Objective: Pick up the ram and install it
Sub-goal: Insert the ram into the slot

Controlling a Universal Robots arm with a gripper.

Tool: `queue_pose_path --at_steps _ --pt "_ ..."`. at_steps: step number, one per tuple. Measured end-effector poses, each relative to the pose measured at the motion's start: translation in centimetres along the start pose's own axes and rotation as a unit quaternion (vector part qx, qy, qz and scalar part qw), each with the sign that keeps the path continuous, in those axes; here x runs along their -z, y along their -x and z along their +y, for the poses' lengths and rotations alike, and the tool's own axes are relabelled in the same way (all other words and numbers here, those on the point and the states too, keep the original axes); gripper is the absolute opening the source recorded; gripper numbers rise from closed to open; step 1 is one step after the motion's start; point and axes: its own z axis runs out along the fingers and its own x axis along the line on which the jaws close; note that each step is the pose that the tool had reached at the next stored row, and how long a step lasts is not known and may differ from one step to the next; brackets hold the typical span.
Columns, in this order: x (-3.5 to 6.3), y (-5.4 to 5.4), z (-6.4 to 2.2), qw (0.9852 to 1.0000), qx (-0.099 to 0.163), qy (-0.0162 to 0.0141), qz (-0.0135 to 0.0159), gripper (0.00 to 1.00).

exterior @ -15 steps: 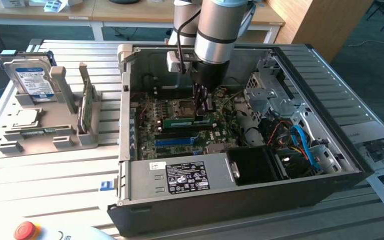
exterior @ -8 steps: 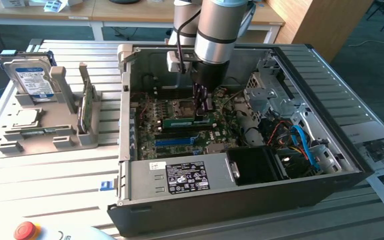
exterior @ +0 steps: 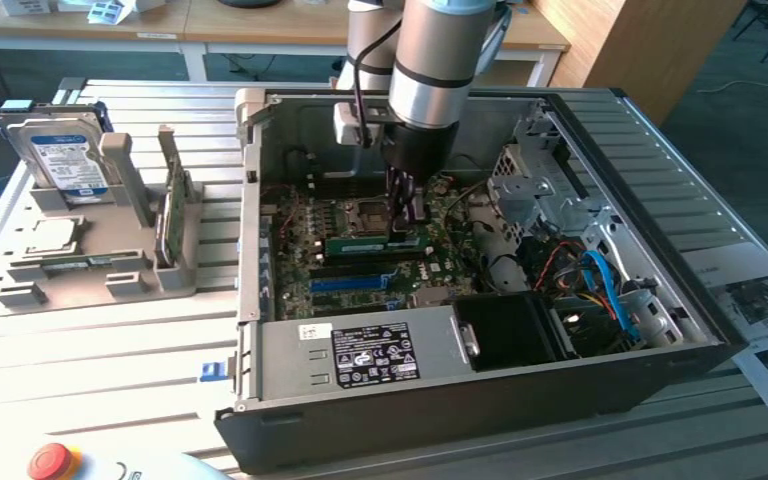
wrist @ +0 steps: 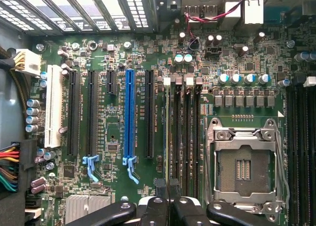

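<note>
One slatted metal table [exterior: 117, 340] bears the open case [exterior: 491, 410]; inside, the gripper [exterior: 406, 218] clamps the ram [exterior: 355, 242] at the motherboard [exterior: 344, 280]. Wooden desks [exterior: 291, 25] stand behind.

The robot arm [exterior: 444, 40] is a fat round tube, shiny silver-grey like a tin can. A thin black ring [exterior: 438, 82] goes round it, and lower down the tube turns black. A black cable [exterior: 356, 70] runs along its side, on the exterior view's left. A small pale box [exterior: 349, 125] is stuck on that same side. At the end is the gripper [exterior: 404, 205], all black, with two long thin fingers [exterior: 395, 195]. In the wrist view the gripper [wrist: 167, 185] has flat black bars [wrist: 106, 215] on both sides and round silver screws [wrist: 157, 201].
</note>
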Motion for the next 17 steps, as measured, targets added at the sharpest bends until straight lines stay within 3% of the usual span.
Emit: queue_pose_path --at_steps 17 --pt "-0.16 0.05 -0.01 1.0000 0.000 0.0000 0.0000 0.11"
